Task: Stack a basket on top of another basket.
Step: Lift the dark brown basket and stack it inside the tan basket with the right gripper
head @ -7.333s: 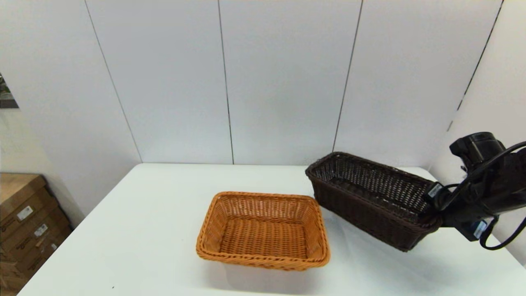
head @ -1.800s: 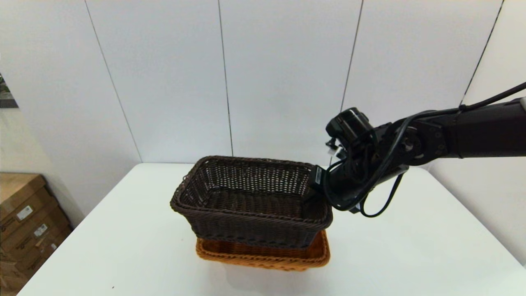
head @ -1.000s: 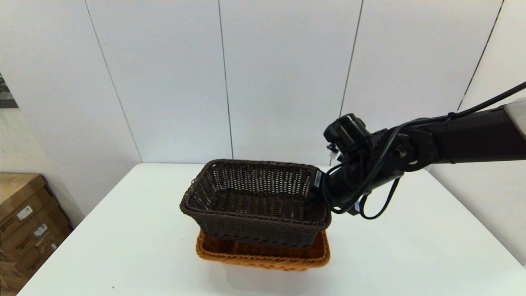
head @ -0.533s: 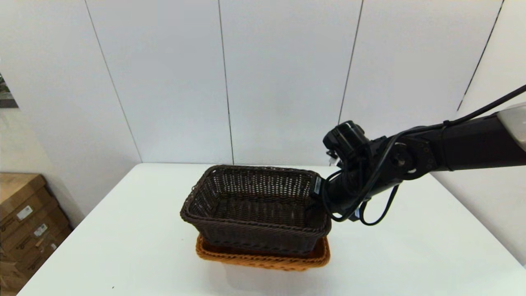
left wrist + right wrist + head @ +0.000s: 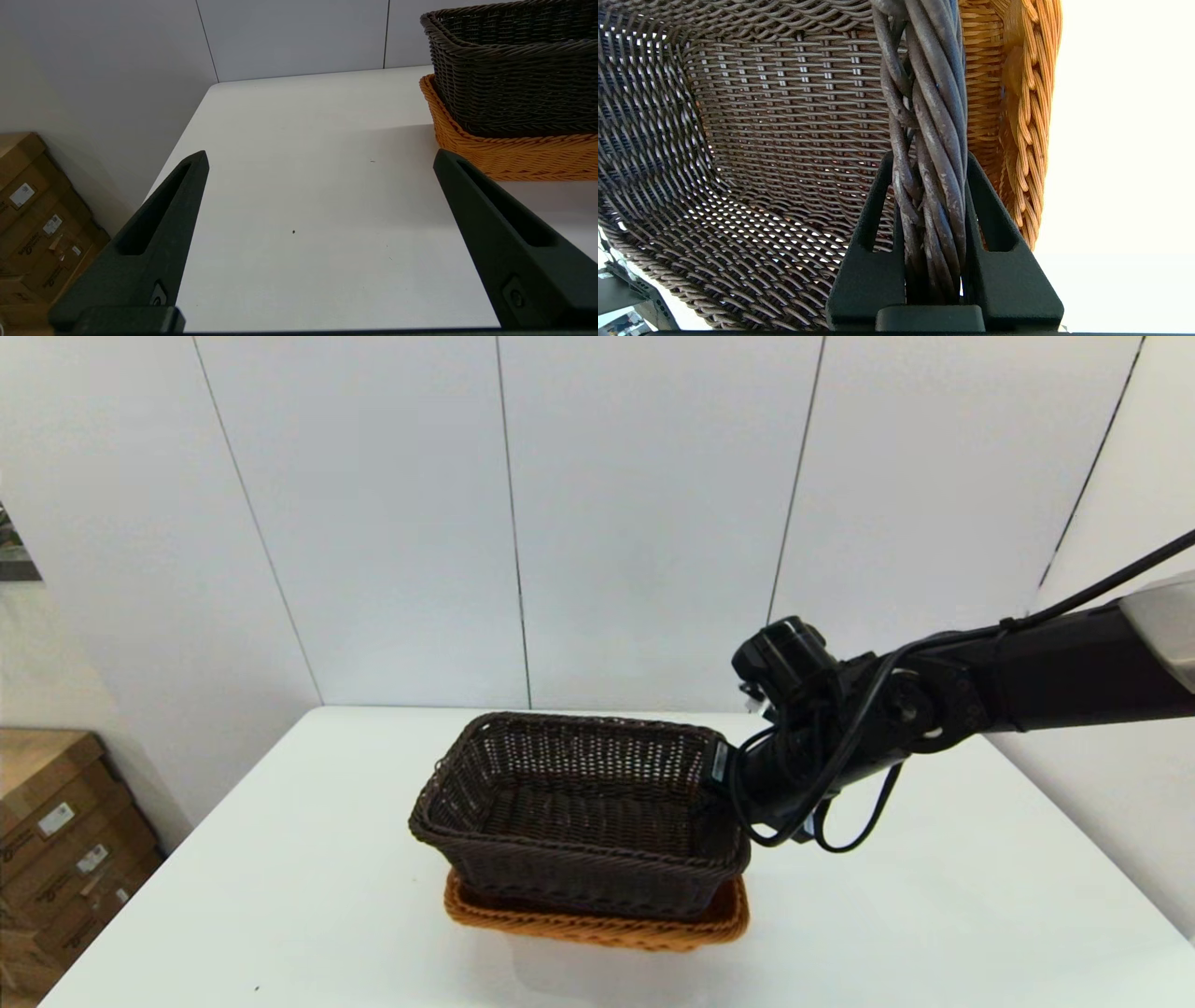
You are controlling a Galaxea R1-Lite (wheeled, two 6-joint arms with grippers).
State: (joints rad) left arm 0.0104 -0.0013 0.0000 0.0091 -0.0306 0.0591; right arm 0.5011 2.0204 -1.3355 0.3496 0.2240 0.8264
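The dark brown basket [image 5: 579,817] sits inside the orange-tan basket [image 5: 597,926] at the table's middle, its left end slightly higher. My right gripper [image 5: 726,775] is shut on the dark basket's right rim. In the right wrist view the braided dark rim [image 5: 927,140] is pinched between the fingers [image 5: 873,224], with the orange-tan basket [image 5: 1017,107] just beyond it. My left gripper [image 5: 320,161] hangs open over the table's left part, apart from both baskets; the dark basket [image 5: 514,70] and the orange-tan basket [image 5: 509,149] show beside it.
The white table [image 5: 280,859] stands against a grey panelled wall. Cardboard boxes [image 5: 56,840] sit on the floor left of the table. My right arm [image 5: 1027,681] reaches in from the right above the table.
My right gripper has lowered the dark brown basket into the orange-tan basket over the last second. The grip on the rim has stayed shut. The left arm has not moved.
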